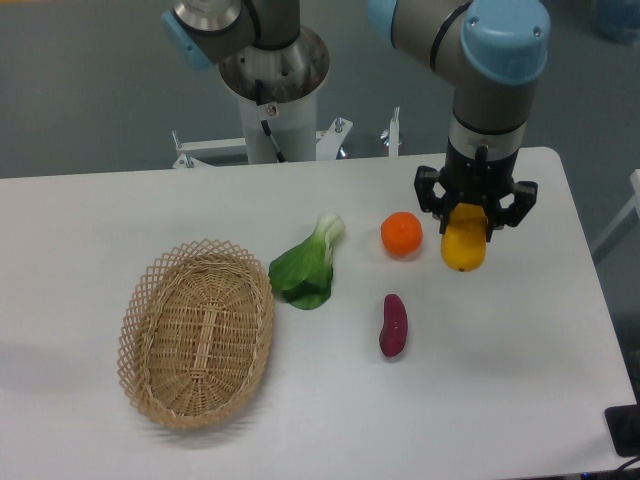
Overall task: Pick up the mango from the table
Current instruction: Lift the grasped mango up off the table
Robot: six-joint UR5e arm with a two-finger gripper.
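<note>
White desk (520,330) carries a wicker basket (196,333), a leafy green (305,268), a purple vegetable (393,325) and an orange (401,233); gripper (474,214) fingers pinch the mango (464,242) at right rear, beside the orange.

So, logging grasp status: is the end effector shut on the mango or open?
Shut on it: the end effector has its fingers against both sides of the mango.

Grey floor (90,90) behind, evenly lit.

Mango (464,250) clamped between gripper (474,222) jaws over white counter (520,360); orange (401,234), purple vegetable (393,325), greens (307,268), wicker basket (150,300) nearby.
</note>
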